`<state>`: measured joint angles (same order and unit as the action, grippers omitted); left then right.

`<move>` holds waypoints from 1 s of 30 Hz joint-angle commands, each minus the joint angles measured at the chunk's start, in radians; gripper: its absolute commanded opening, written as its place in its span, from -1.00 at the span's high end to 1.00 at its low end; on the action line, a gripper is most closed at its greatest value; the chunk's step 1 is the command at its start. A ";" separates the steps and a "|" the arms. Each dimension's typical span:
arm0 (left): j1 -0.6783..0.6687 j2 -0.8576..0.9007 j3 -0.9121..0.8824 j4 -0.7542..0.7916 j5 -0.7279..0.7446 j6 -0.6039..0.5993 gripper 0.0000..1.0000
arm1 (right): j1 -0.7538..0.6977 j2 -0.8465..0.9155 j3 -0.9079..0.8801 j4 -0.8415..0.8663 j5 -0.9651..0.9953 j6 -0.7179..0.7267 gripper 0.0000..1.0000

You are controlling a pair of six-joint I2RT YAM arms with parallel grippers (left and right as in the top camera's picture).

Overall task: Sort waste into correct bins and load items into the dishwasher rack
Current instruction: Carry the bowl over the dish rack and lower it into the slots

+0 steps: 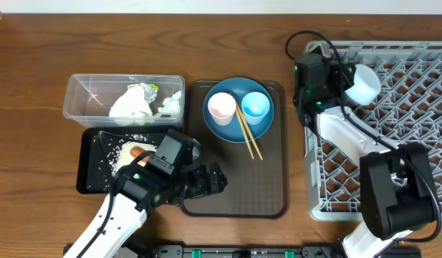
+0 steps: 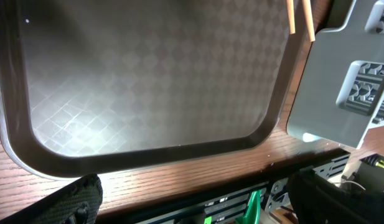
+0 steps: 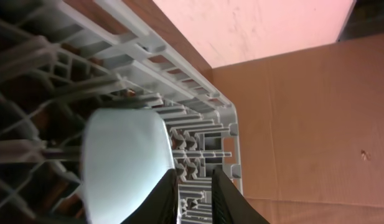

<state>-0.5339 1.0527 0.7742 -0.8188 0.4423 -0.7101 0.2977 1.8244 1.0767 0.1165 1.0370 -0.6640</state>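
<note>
**Right tool** (image 3: 193, 180): I read the jaws as slightly apart, and the rack (image 3: 198, 81) shows through the narrow gap. The bowl (image 3: 126, 162) lies just beside the outer face of one finger (image 3: 168, 202). I cannot tell whether they touch. Overhead, the bowl sits tilted on the pegs in the rack's far left corner, its white inside showing.

**Left tool** (image 2: 198, 200): I read the jaws as spread wide. The tool hovers over the near part of the brown tray (image 2: 148, 93), close to the tray's near rim. The grey rack stands just right of the tray.

**On the brown tray:** a blue dish (image 1: 238, 127) sits at the far end. It carries the pink cup (image 1: 221, 106) and the blue cup (image 1: 256, 105) side by side, both upright. The chopsticks (image 1: 247, 134) lie across the dish between the cups, their ends reaching onto the tray.

**Left of the brown tray:**
- The clear tub (image 1: 81, 107) holds the napkins (image 1: 135, 104).
- The black tray (image 1: 88, 172), just nearer than the tub, holds the rice (image 1: 120, 154) and the carrot (image 1: 138, 151).

All of these rest on the tabletop (image 1: 34, 143).
</note>
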 commanded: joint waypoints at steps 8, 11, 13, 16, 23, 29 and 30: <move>-0.002 -0.008 0.019 -0.003 0.002 0.002 -0.96 | 0.090 -0.006 -0.005 -0.016 0.025 0.069 0.53; -0.002 -0.008 0.019 -0.003 0.002 0.002 -0.96 | 0.093 -0.041 -0.005 -0.059 -0.013 0.118 0.58; -0.002 -0.008 0.019 -0.003 0.002 0.002 -0.96 | 0.089 -0.068 -0.005 -0.088 -0.051 0.146 0.66; -0.002 -0.008 0.019 -0.003 0.002 0.002 -0.96 | 0.073 -0.136 -0.005 -0.150 -0.159 0.218 0.81; -0.002 -0.008 0.019 -0.003 0.002 0.002 -0.96 | -0.040 -0.331 -0.005 -0.254 -0.486 0.435 0.98; -0.002 -0.008 0.019 -0.003 0.002 0.002 -0.96 | -0.255 -0.390 -0.005 -0.336 -0.796 0.626 0.97; -0.002 -0.008 0.019 -0.003 0.002 0.002 -0.96 | -0.293 -0.384 -0.006 -0.344 -0.873 0.627 0.98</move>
<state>-0.5339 1.0527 0.7742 -0.8192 0.4427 -0.7101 0.0891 1.4311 1.0698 -0.2108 0.4252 -0.1631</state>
